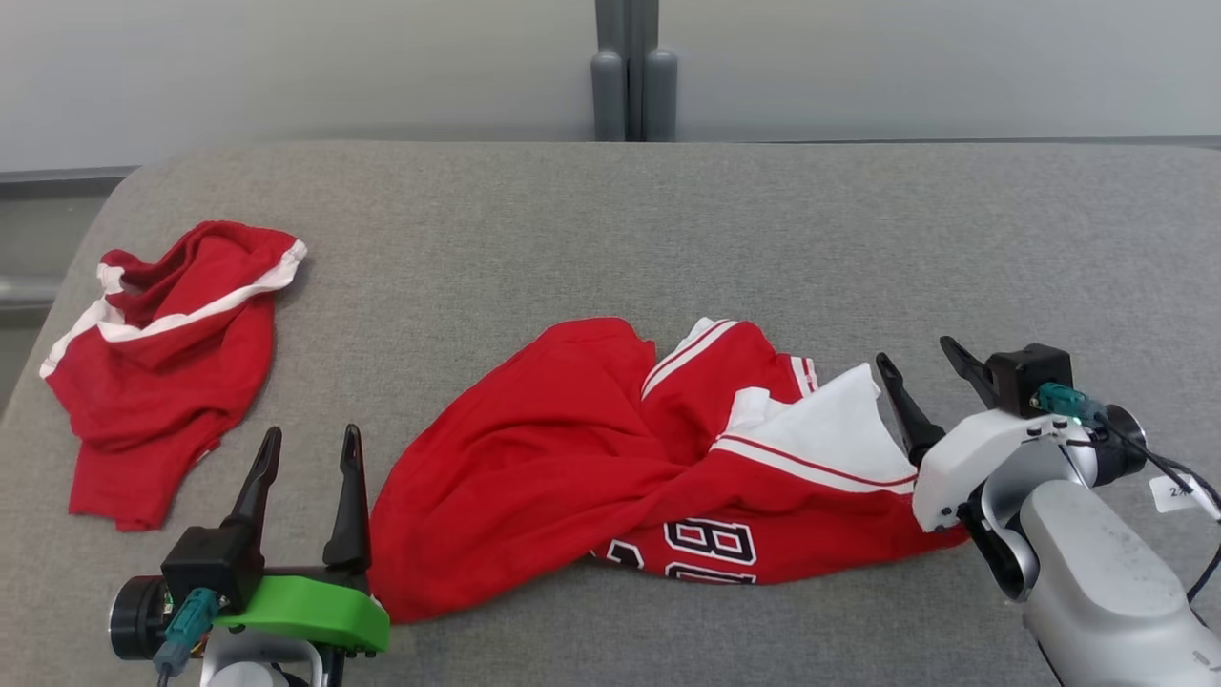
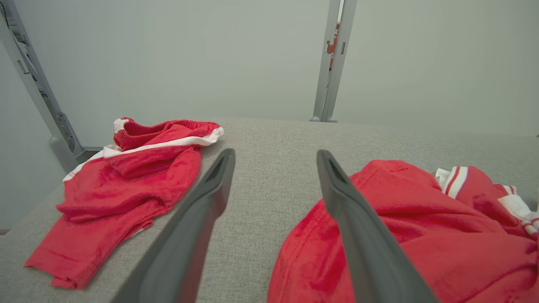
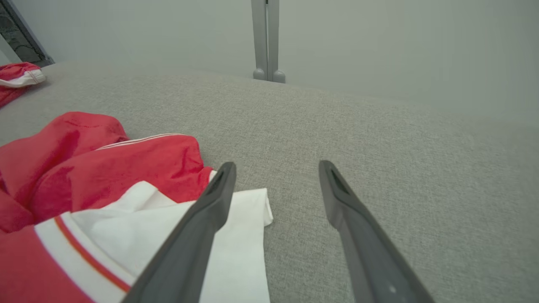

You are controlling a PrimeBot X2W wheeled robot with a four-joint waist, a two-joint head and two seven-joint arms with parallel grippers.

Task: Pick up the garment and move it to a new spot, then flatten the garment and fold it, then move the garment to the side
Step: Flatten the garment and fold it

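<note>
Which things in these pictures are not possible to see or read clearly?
- Head view: the number on the jersey is partly tucked under a fold, so it cannot be read whole.
- Head view: the white tag by the right arm is too small to read.
- Right wrist view: the shorts are cut off by the left edge.

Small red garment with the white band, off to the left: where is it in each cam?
Head view: small red garment, far left on the grey surface.
Left wrist view: left half, mid-height.
Right wrist view: top left corner, cut by the edge.
Shared landmark: grey post behind the surface, near the top of each view.
</note>
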